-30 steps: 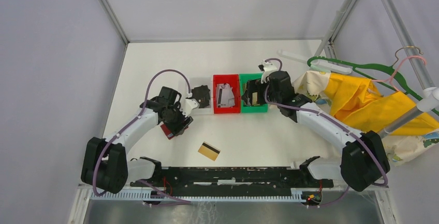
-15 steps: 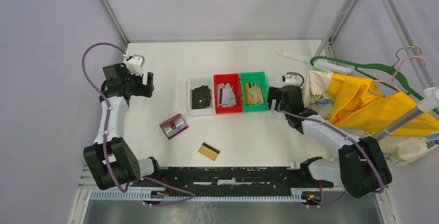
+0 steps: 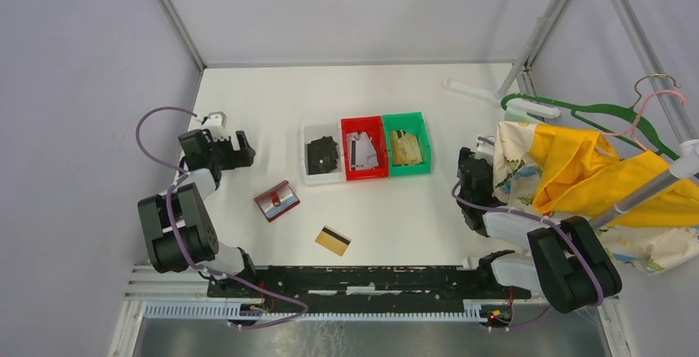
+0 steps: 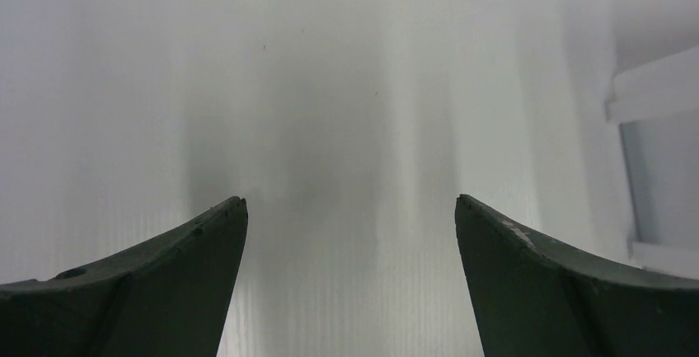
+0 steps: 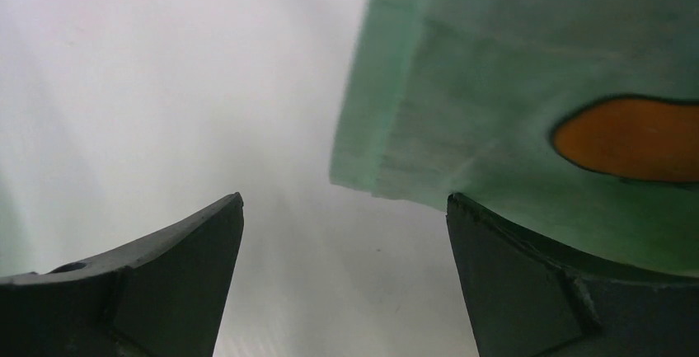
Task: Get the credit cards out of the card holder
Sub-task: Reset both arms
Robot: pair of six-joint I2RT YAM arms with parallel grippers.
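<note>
The red card holder (image 3: 277,200) lies on the white table, left of centre, with its pale inner leaves showing. A gold-tan credit card (image 3: 332,241) with a dark stripe lies flat in front of it. More cards lie in the red bin (image 3: 363,149) and the green bin (image 3: 406,144). My left gripper (image 3: 244,150) is open and empty at the far left, well away from the holder; its wrist view (image 4: 350,209) shows bare table and a white bin's edge. My right gripper (image 3: 468,162) is open and empty by the cloth at the right, as its wrist view shows (image 5: 344,204).
A white bin (image 3: 321,155) holds a black wallet. Yellow and patterned cloth (image 3: 577,167) and a green hanger (image 3: 569,110) lie at the right on a rack. The cloth's edge (image 5: 527,85) hangs just past my right fingers. A white bin edge (image 4: 651,93) shows right of my left gripper.
The left gripper let go of the card holder, swung to the back left, then folded back near its base. The right gripper left the green bin and drew back to the right beside the cloth.
</note>
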